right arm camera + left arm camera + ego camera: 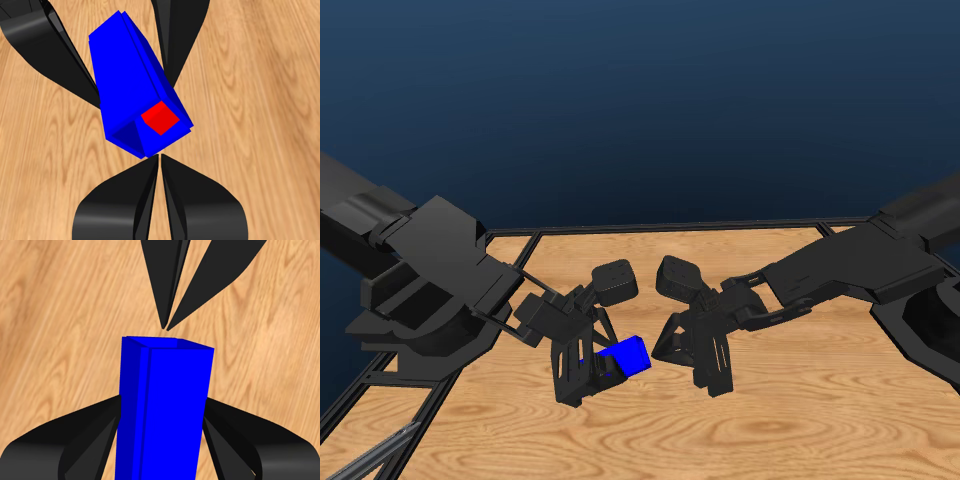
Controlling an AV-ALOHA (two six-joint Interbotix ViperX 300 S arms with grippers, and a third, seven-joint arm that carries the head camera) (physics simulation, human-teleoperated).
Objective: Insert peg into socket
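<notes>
Counter (790, 420) of pale wood grain lies under both arms, which meet above its middle. The left hand (588, 372) clamps the blue socket (626, 355) between its two jaws, holding it above the counter with its hollow end pointing at the right arm. The right hand (712, 372) sits just beside that end with its jaws pressed together and nothing between them. Smallest of all, the red peg (160, 117) shows only as a square face inside the socket's opening in the right wrist view.
</notes>
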